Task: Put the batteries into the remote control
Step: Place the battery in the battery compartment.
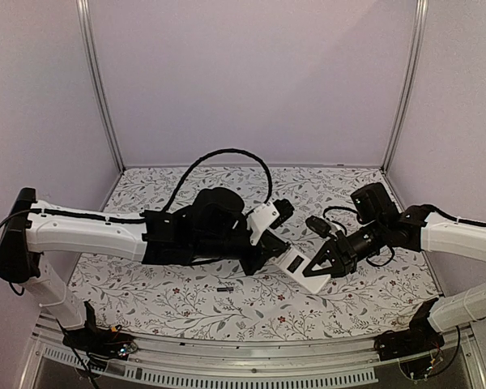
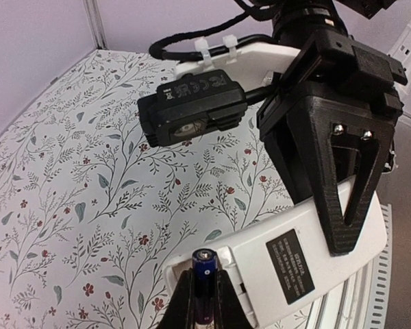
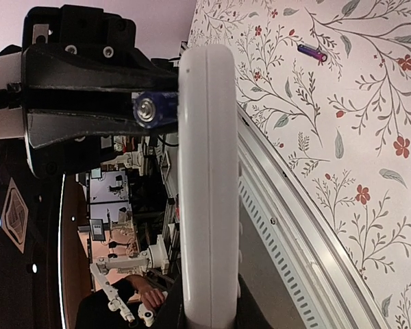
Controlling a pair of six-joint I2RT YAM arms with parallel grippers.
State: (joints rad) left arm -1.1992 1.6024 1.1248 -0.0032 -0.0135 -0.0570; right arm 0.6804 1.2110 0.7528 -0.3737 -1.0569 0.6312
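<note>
My right gripper (image 1: 326, 262) is shut on the white remote control (image 1: 300, 273) and holds it above the table, open battery recess toward the left arm. In the left wrist view the remote's back (image 2: 260, 260) shows a black label and an open recess at its near end. My left gripper (image 2: 205, 284) is shut on a dark blue battery (image 2: 205, 271), whose tip is at that recess. In the right wrist view the remote (image 3: 207, 171) is edge-on in my right gripper (image 3: 209, 312), with the battery's end (image 3: 149, 110) just beside it. A second battery (image 1: 224, 288) lies on the table, also in the right wrist view (image 3: 314, 53).
The table is covered by a floral patterned sheet (image 1: 170, 292). Its metal front rail (image 1: 251, 361) runs along the near edge. Pale walls and metal posts (image 1: 101, 89) enclose the back and sides. A black cable (image 1: 227, 154) loops above the left arm.
</note>
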